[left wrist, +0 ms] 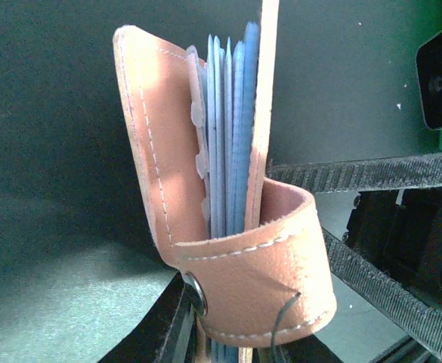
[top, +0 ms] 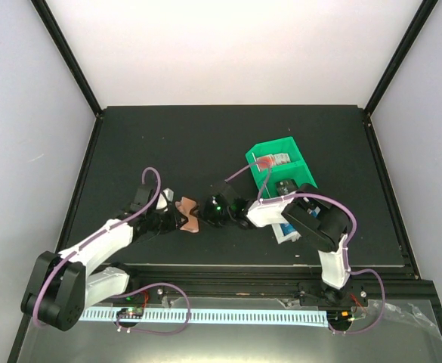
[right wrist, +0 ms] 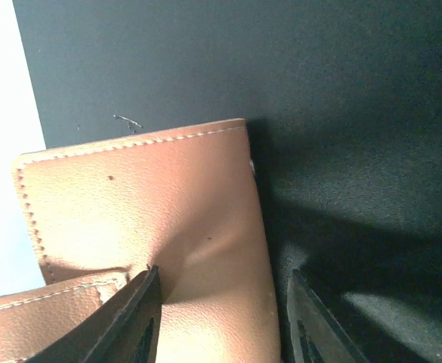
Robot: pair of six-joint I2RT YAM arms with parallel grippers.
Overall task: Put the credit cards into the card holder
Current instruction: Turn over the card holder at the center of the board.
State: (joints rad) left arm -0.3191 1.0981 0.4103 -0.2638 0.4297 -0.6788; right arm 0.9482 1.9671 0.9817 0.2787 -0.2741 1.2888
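The card holder [top: 188,215] sat just below the middle of the top view, between the two hands. In the left wrist view it stood on end with its mouth toward the top of the frame. The holder's own plastic sleeves were packed edge-on between its pink flaps, their blue tips showing above the shorter flap. The snap tab [left wrist: 266,280] curled round the lower end and looked fastened.

The flaps gaped at the top but the snap strap held them together. The grip also sat low, at the fold, so a push on the broad face could swing the holder round or pull it free.

The left hand [top: 174,217] was drawn narrow about the holder's lower end. It appeared to pinch it, though the contact fell at the frame's bottom edge and was hard to confirm. The right hand [right wrist: 223,287] stood about half spread. One finger lay across the holder's outer face and the other past its edge, over bare tabletop. Whether it pressed on the leather I could not tell. The green bin [top: 277,151] stood apart at right of centre.
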